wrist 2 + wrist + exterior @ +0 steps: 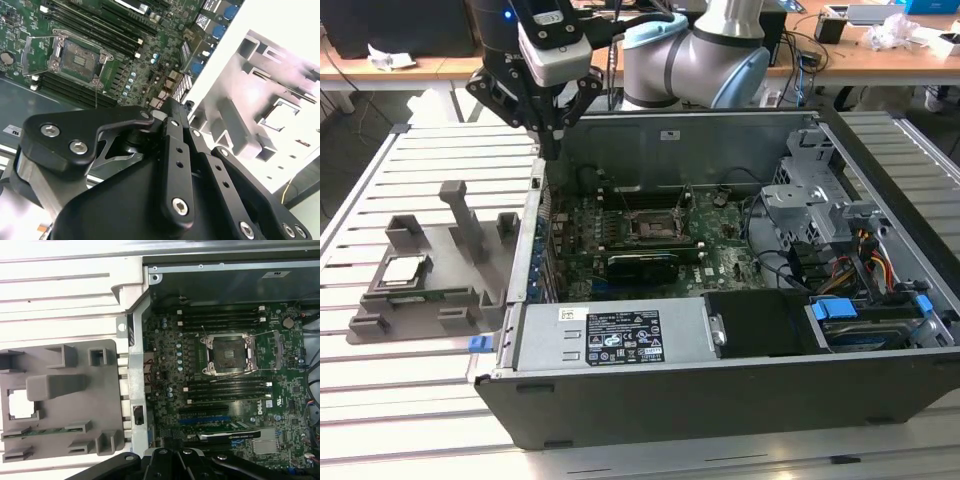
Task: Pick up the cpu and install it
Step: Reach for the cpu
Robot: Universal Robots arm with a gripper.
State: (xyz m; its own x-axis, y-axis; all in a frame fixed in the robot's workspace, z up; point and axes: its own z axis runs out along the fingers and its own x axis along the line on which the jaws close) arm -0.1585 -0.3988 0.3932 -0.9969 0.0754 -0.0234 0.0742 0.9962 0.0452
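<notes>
The cpu (402,270), a small square chip with a silver top, lies in the grey holder tray (450,300) on the slatted table, at the exterior view's left of the open computer case. In the first wrist view the cpu (21,404) shows as a bright square in the tray (100,390). The motherboard's socket (650,226) sits open and bare inside the case, seen too as the socket (230,354) and the socket (75,60). My gripper (551,148) hangs above the case's left wall, between tray and socket, shut and holding nothing.
The case (720,400) holds a power supply along its front, drive cages and cables at the exterior view's right, and memory slots (220,387) beside the socket. A tall grey post (465,215) stands up from the tray. Desks with clutter run along the back.
</notes>
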